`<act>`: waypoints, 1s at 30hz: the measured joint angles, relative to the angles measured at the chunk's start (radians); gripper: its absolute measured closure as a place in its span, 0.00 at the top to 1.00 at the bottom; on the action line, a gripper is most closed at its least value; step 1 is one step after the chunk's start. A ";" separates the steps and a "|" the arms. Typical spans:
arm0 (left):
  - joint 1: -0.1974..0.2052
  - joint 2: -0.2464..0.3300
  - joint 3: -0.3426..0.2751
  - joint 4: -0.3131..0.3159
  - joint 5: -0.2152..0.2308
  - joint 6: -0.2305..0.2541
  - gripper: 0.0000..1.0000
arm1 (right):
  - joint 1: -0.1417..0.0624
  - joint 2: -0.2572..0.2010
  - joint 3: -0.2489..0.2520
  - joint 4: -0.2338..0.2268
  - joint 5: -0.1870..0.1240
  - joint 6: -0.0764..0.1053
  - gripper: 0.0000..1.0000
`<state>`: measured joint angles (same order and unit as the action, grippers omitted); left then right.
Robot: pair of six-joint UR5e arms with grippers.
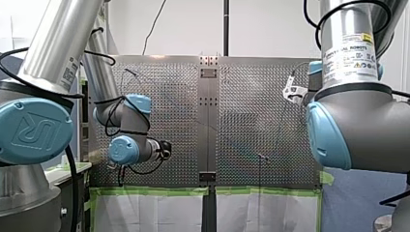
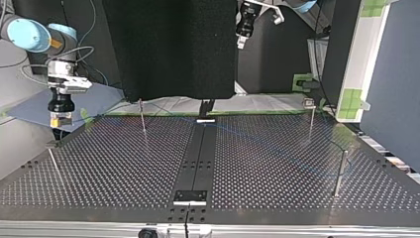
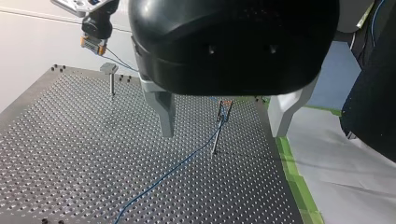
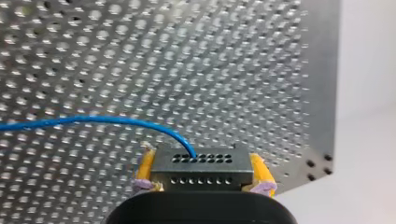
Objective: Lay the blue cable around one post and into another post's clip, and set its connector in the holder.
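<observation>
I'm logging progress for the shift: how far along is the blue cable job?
Looks done: the thin blue cable lies across the perforated metal table and rises to a fork-topped post, apparently into its clip. In hand: my right gripper clamps the grey holed metal connector between yellow-padded fingers. Left: seating that connector in its holder; I cannot confirm a wrap round another post. My left gripper hangs open, empty.

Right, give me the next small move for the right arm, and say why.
Probably lower my right gripper toward the flat-topped holder. Its yellow pads clamp the connector, it hangs above the holder and apart from it, and the blue cable already runs up to the clip post.
</observation>
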<state>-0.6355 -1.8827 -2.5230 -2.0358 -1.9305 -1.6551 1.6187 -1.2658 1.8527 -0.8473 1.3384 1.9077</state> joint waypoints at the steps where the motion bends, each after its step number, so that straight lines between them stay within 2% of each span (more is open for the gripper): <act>1: 0.000 0.000 0.000 0.000 0.000 0.000 1.00 | -0.001 -0.008 0.000 0.002 0.002 -0.001 0.00; 6: 0.003 0.000 0.000 -0.003 0.000 0.000 1.00 | -0.009 -0.053 0.000 0.011 0.005 -0.014 0.00; 10: 0.004 0.000 0.000 -0.005 0.000 0.000 1.00 | -0.014 -0.068 0.000 0.012 0.005 -0.021 0.00; 21: 0.004 0.000 0.000 -0.009 0.001 0.000 1.00 | -0.027 -0.047 0.000 0.031 0.009 -0.043 0.00; 28: 0.004 0.000 0.000 -0.013 0.002 0.000 1.00 | -0.032 -0.029 -0.002 0.034 0.010 -0.048 0.00; 30: 0.004 0.000 0.000 -0.013 0.002 0.000 1.00 | -0.039 -0.017 -0.011 0.043 0.009 -0.057 0.00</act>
<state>-0.6312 -1.8827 -2.5230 -2.0493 -1.9290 -1.6551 1.5793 -1.2832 1.8421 -0.8045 1.3478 1.8510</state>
